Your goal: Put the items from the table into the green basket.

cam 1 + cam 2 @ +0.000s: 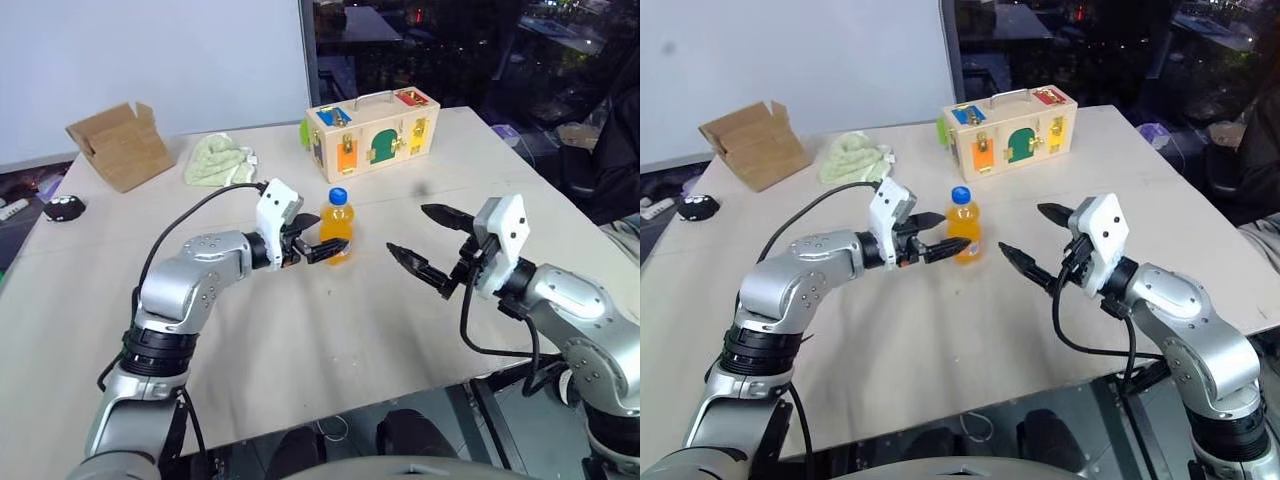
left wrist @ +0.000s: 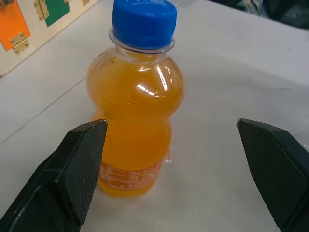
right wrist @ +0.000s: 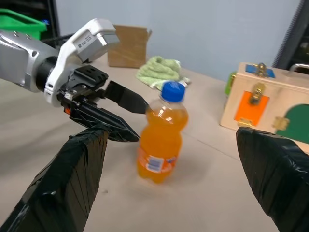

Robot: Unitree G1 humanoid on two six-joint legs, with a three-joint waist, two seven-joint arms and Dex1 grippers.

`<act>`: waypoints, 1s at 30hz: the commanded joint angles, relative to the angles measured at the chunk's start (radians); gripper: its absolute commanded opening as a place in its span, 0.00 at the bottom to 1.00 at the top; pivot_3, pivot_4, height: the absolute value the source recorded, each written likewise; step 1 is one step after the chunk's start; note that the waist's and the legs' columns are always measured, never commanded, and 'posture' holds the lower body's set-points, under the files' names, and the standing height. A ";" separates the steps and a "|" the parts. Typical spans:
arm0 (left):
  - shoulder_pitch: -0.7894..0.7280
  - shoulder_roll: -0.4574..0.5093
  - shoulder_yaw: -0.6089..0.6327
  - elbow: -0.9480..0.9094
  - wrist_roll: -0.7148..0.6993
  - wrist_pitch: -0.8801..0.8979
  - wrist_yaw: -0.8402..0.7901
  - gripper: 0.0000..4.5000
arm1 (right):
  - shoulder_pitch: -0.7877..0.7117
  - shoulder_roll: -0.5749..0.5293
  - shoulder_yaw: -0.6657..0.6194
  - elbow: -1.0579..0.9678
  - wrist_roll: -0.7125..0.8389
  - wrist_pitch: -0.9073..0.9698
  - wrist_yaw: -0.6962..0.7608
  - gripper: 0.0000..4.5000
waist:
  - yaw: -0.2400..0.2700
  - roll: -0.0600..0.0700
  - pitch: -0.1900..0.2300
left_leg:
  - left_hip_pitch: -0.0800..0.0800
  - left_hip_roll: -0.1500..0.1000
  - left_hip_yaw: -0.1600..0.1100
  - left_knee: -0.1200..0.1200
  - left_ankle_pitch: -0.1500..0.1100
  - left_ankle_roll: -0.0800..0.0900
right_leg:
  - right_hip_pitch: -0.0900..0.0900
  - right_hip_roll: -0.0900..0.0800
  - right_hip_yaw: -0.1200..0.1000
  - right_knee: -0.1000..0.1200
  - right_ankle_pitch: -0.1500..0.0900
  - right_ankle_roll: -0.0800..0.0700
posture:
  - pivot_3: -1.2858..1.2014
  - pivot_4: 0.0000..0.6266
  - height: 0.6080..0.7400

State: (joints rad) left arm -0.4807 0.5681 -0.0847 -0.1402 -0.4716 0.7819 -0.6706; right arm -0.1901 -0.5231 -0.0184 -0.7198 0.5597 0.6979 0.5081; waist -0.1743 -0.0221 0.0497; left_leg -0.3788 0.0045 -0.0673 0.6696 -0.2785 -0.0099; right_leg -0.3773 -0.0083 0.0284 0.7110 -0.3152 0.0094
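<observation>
Near the table's [image 1: 330,330] far left corner lies an open cardboard box [image 1: 120,145], and just right of it along the far edge a crumpled pale green cloth [image 1: 218,160]. The left gripper [image 1: 312,243] reaches toward the middle of the table with its two black fingers spread wide apart, one on either side of the orange-drink bottle [image 1: 337,225], clamped on nothing. The bottle stands upright on its base, blue cap on, about mid-table. Behind it, by the far edge, sits the wooden case [image 1: 372,131] with colourful doors. The right gripper [image 1: 428,240] hovers above the right half of the table, its fingers also spread apart and empty, pointing toward the bottle.
</observation>
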 commanded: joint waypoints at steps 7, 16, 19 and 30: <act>-0.010 -0.052 -0.002 0.076 0.140 -0.141 0.061 0.99 | 0.020 -0.047 -0.036 -0.073 0.007 -0.012 -0.011 1.00 | -0.008 0.002 0.001 | 0.000 0.000 0.000 0.000 0.000 0.000 | 0.000 0.000 0.000 0.000 0.000 0.000 | 0.41 0.05 1.00; -0.032 -0.127 -0.006 0.146 0.167 -0.182 0.065 0.99 | 0.057 -0.077 -0.060 -0.084 0.023 -0.028 0.012 1.00 | -0.007 0.002 0.002 | 0.000 0.000 0.000 0.000 0.000 0.000 | 0.000 0.001 0.000 -0.001 0.000 0.000 | 0.41 0.05 1.00; -0.037 -0.143 -0.008 0.173 0.191 -0.210 0.073 0.99 | 0.080 -0.093 -0.074 -0.090 0.024 -0.036 0.028 1.00 | -0.011 0.003 0.002 | 0.000 0.000 0.000 0.000 0.000 0.000 | 0.000 0.001 0.001 -0.001 0.000 0.000 | 0.40 0.05 1.00; -0.027 -0.173 0.043 0.193 0.192 -0.244 0.078 0.65 | 0.062 -0.113 -0.035 -0.062 0.018 -0.053 0.060 1.00 | -0.027 0.003 0.002 | 0.000 0.000 0.001 0.000 0.000 0.000 | 0.001 0.006 0.002 -0.001 0.000 0.001 | 0.40 0.05 1.00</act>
State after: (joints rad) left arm -0.4985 0.3987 -0.0821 0.0894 -0.2626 0.5536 -0.6046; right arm -0.1006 -0.6396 -0.0494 -0.7670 0.5716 0.6687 0.5624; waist -0.2013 -0.0189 0.0519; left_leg -0.3788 0.0049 -0.0664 0.6697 -0.2785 -0.0098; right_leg -0.3768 -0.0025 0.0303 0.7103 -0.3155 0.0099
